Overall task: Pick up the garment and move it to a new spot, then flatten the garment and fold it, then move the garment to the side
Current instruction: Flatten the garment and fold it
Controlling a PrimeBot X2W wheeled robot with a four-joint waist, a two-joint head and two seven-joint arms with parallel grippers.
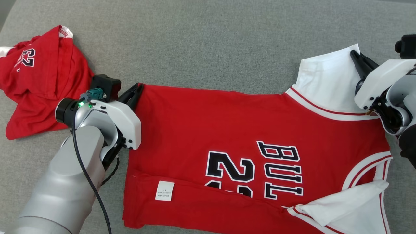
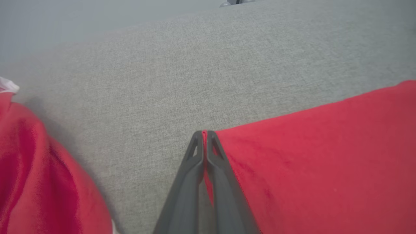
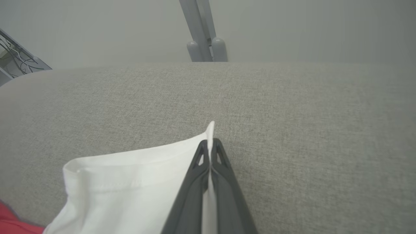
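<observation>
2 sets of jaws tight on jersey [image 1: 227, 130] along its far edge; grey cushion [image 1: 208, 42] beyond.

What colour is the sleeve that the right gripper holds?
White sleeve, best in right wrist view.

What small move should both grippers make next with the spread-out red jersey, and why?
Probably lift both together and carry the far edge toward the robot. The left gripper is shut on the far hem corner of the red jersey, the right gripper on its white sleeve, and the jersey lies spread, near edge already folded.
</observation>
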